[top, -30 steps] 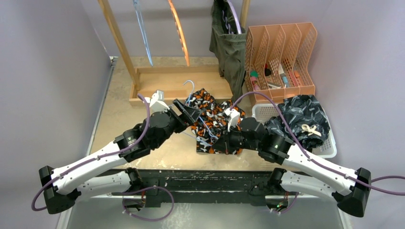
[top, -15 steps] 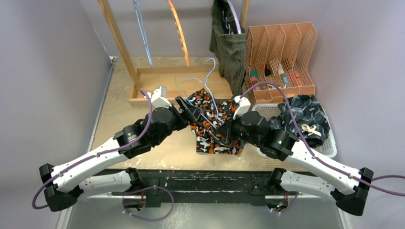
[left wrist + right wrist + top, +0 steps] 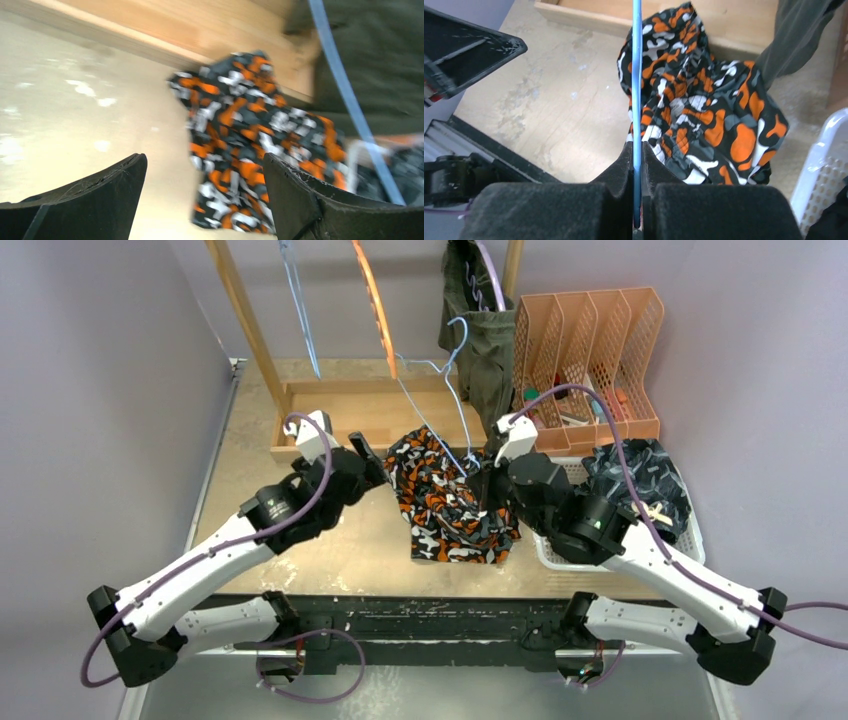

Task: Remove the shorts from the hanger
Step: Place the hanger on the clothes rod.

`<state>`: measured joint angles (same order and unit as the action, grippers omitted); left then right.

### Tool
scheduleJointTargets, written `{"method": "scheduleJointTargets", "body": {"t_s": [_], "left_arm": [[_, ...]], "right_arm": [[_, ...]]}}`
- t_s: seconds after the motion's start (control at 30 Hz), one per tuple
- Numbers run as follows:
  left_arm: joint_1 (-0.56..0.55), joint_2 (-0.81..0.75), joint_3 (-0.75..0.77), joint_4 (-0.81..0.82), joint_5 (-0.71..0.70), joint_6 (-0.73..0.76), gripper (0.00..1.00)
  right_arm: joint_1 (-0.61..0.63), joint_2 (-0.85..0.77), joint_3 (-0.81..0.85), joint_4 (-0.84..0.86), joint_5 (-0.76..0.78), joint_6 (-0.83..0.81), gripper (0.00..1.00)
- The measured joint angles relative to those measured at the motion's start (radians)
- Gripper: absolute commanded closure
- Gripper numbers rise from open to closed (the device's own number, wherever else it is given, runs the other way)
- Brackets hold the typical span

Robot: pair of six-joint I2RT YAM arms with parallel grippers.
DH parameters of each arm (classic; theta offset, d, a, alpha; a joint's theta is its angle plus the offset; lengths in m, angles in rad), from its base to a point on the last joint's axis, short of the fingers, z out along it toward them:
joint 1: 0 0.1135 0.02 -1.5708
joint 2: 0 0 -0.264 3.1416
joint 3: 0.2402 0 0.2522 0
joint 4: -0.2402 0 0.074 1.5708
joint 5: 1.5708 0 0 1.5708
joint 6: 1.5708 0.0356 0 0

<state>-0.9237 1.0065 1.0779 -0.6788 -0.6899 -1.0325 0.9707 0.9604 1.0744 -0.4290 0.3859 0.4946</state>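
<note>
Gripping the blue hanger [image 3: 637,75], the right claw [image 3: 637,165] sits at the right edge of the orange-black-white shorts [image 3: 450,505], which lie crumpled on the worktop [image 3: 250,440]. The left claw [image 3: 202,165] stands wide and empty just left of them.

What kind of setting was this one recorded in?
Probably a lab test booth staged as a laundry corner: plain panel walls enclose the table, with a wooden clothes rack, olive shorts hanging there, and a white basket holding dark patterned shorts.
</note>
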Motion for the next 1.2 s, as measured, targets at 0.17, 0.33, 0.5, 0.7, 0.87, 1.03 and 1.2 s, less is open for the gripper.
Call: {"method": "scheduleJointTargets", "body": {"t_s": [0.17, 0.33, 0.5, 0.7, 0.87, 1.03, 1.2], "left_arm": [[0.188, 0.009, -0.028, -0.054, 0.002, 0.086, 0.13], [0.290, 0.003, -0.034, -0.110, -0.039, 0.158, 0.12], [0.294, -0.021, -0.034, -0.128, -0.094, 0.222, 0.12], [0.294, -0.136, -0.072, -0.103, -0.176, 0.276, 0.12], [0.294, -0.167, -0.143, -0.058, -0.206, 0.318, 0.12], [0.294, -0.164, -0.253, -0.047, -0.231, 0.335, 0.11], [0.294, -0.208, -0.280, -0.063, -0.265, 0.335, 0.11]], "right_arm": [[0.000, 0.074, 0.091, -0.029, 0.060, -0.054, 1.00], [0.000, 0.147, 0.182, -0.068, 0.129, -0.092, 1.00], [0.000, 0.193, 0.260, -0.078, 0.201, -0.180, 1.00], [0.000, 0.302, 0.422, -0.081, 0.267, -0.277, 1.00], [-0.002, 0.381, 0.507, -0.063, 0.302, -0.332, 1.00], [-0.016, 0.474, 0.620, -0.048, 0.303, -0.376, 1.00], [-0.072, 0.561, 0.761, -0.050, 0.269, -0.414, 1.00]]}}
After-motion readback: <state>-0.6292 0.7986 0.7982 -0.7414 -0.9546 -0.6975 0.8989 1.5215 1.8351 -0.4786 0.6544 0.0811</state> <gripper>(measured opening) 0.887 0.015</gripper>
